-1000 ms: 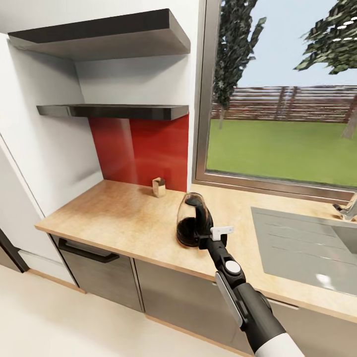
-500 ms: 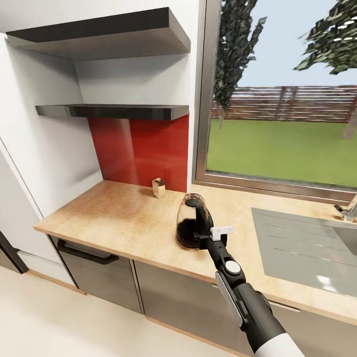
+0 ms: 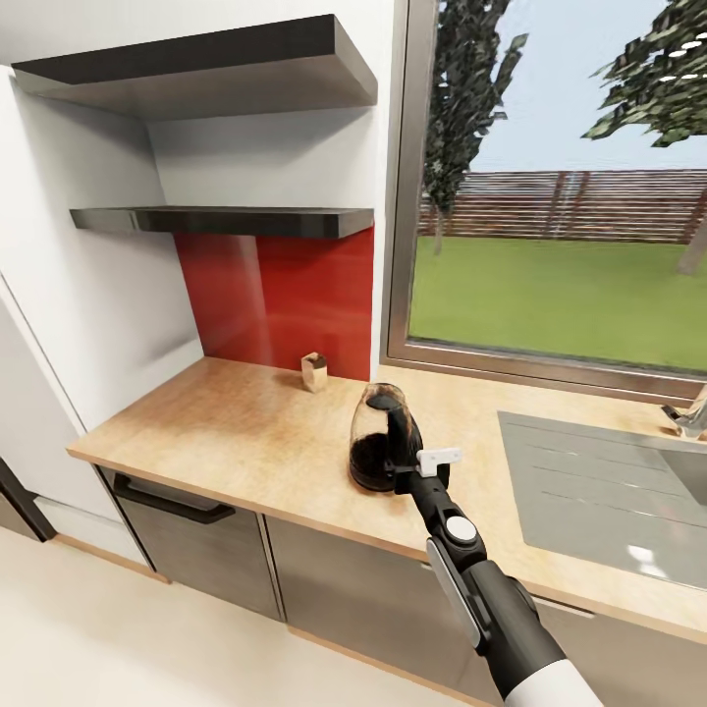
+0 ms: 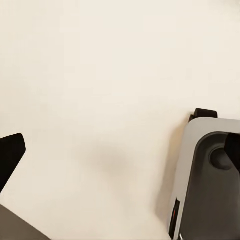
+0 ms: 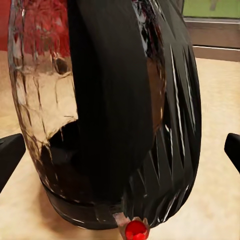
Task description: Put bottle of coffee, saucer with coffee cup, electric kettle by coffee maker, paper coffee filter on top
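While electric kettle [image 3: 378, 439] stands on kitchen countertop [image 3: 245, 432], right gripper [image 3: 401, 478] apparently spread wide around it.

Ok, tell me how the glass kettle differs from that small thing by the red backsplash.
The electric kettle is much larger than the small tan object. The kettle is clear glass with a dark lower part; the object is opaque tan. The kettle stands mid-counter, the object against the backsplash. Both stand on the kitchen countertop.

White walls [image 3: 108, 295] carry two dark floating shelves [image 3: 226, 218], with a glossy red backsplash [image 3: 285, 295] below them. A large window [image 3: 560, 265] looks out on green lawn, a wooden fence and trees under bright daylight. Grey cabinets [image 3: 206, 550] stand on a pale cream floor [image 3: 118, 638]
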Robot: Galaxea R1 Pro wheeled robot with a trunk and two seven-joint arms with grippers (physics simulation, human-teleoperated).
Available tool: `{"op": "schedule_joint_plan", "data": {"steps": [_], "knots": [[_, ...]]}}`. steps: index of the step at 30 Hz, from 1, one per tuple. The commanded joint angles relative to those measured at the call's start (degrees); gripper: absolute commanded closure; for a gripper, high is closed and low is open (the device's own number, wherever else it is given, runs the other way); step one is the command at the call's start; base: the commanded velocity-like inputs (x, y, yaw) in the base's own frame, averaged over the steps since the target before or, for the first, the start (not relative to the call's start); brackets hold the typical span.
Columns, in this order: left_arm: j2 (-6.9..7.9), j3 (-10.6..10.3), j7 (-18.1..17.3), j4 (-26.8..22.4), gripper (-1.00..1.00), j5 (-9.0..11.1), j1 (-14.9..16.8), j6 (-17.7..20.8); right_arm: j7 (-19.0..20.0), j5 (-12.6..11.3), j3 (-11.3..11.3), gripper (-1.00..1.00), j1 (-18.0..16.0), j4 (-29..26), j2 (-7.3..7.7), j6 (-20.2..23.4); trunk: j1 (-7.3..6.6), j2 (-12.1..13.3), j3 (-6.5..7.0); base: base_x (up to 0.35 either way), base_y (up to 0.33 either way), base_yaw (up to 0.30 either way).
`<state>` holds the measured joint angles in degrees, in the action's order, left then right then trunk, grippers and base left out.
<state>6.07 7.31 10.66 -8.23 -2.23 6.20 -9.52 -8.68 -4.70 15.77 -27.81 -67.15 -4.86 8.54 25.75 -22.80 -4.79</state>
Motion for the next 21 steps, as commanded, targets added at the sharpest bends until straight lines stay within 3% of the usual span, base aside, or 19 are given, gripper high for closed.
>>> {"op": "schedule_joint_plan", "data": {"steps": [1,9,21], "knots": [[-0.01,0.34,0.04,0.06,-1.0,-0.23,0.05,-0.23,-0.44,-0.49,0.14,-1.0,-0.06,-0.08,0.03,0.25,0.03,-0.13,-0.13,0.02,0.0,0.0],[-0.01,0.35,0.06,0.06,-1.0,-0.23,0.1,-0.23,-0.4,-0.48,0.0,-1.0,-0.06,2.0,0.1,0.24,0.03,-0.13,-0.13,0.141,0.0,0.0],[-0.01,0.34,0.06,0.06,-1.0,-0.23,0.05,-0.32,-0.29,-0.56,0.13,-1.0,-0.06,2.82,0.2,-0.09,0.03,-0.13,-0.13,0.009,0.0,0.0]]}}
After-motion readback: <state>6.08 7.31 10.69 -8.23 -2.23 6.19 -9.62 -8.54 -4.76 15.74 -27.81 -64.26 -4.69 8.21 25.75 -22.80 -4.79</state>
